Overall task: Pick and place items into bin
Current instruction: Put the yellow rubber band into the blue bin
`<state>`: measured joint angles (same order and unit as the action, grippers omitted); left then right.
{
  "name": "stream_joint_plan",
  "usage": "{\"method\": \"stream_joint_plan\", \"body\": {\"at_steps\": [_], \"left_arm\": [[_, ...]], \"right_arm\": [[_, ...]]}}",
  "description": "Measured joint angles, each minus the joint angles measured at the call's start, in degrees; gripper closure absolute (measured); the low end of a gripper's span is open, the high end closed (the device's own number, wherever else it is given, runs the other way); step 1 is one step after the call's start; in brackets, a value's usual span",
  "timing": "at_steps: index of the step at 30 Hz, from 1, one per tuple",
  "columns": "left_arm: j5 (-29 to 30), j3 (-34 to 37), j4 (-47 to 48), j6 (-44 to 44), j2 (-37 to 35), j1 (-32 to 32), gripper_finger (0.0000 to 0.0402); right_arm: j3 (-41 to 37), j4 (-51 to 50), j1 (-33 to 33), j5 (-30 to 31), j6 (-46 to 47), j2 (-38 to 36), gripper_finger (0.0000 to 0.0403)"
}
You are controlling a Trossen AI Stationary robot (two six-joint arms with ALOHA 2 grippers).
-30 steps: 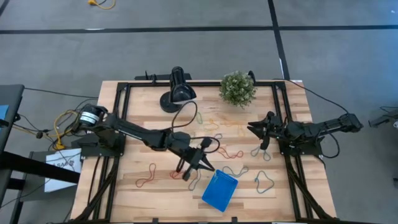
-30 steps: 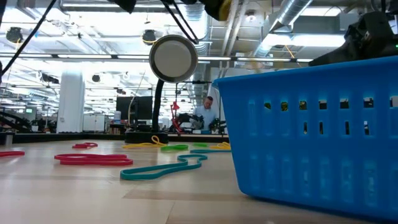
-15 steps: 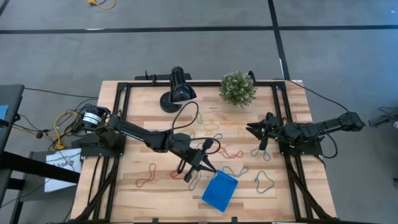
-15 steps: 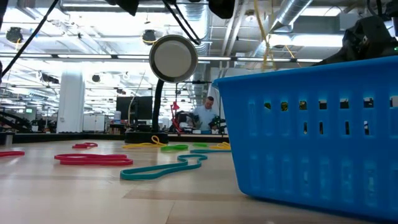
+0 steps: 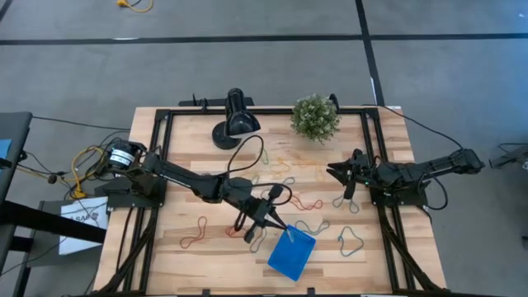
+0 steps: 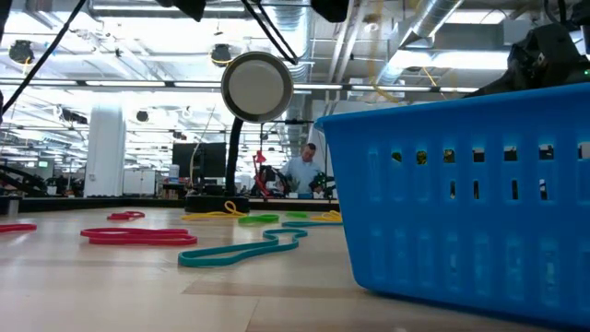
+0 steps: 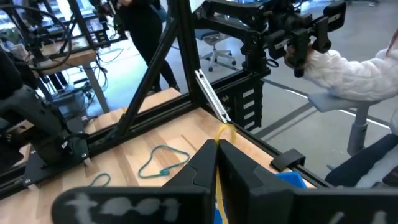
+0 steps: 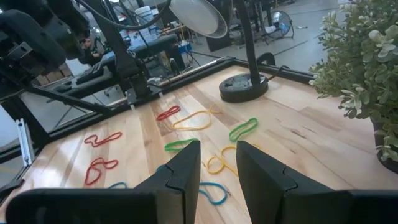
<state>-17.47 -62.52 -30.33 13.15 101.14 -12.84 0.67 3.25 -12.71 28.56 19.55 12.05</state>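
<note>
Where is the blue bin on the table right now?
High view: the blue bin sits at the table's near edge, centre-right, just beside the left pincer.

Left arm extended from left table edge toward table centre, forearm angled down, wrist pitched low. Left gripper [image 5: 272,221] positioned just beside near-centre of table; in left wrist view, fingers [image 7: 202,167] pressed together, only thin gap seen between them. Right arm folded low along right table edge, elbow outboard. Right gripper [image 5: 334,171] pointed inward toward table centre; fingers [image 8: 183,168] held apart, clear gap seen in right wrist view.
</note>
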Motion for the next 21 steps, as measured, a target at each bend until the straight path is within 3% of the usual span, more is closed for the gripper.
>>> {"method": "stream_joint_plan", "body": {"at_steps": [9, 21], "left_arm": [[-0.27, 0.04, -10.13, -3.45, 8.39, 0.05, 0.0402], [1.39, 0.06, -4.71, -4.34, 9.66, 0.07, 0.0401]], "right_arm": [[0.00, -0.02, 0.00, -0.02, 0.01, 0.14, 0.0305], [0.00, -0.02, 0.02, 0.00, 0.00, 0.37, 0.0305]]}}
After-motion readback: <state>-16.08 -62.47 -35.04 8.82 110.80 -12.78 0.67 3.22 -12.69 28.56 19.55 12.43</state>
